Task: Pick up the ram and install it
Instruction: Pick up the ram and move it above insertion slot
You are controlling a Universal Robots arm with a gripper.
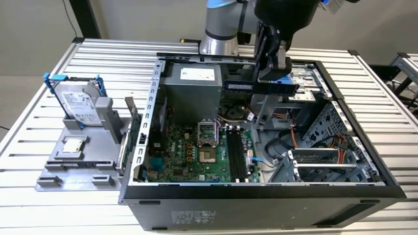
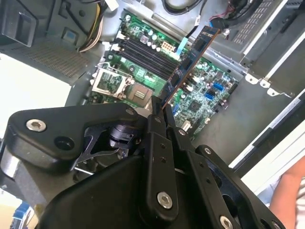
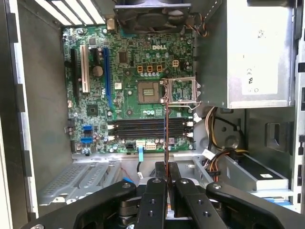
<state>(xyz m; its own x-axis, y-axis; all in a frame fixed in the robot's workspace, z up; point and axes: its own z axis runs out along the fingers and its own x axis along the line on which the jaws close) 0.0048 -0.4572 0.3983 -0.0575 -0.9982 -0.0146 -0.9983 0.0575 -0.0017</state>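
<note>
Slatted aluminium worktop [image 1: 58,210], open black computer case [image 1: 261,208] lying on its side, grey parts holder [image 1: 72,171] just beside it, toward the exterior view's left.

arm [image 1: 220,32]: silver-grey cylinder, blue ring | wrist [image 1: 287,12]: black housing | gripper [image 3: 167,168]: matte black, jointed link bars, two slim fingers [image 3: 160,174] | screws [image 2: 165,200]: silver round heads on links
</note>
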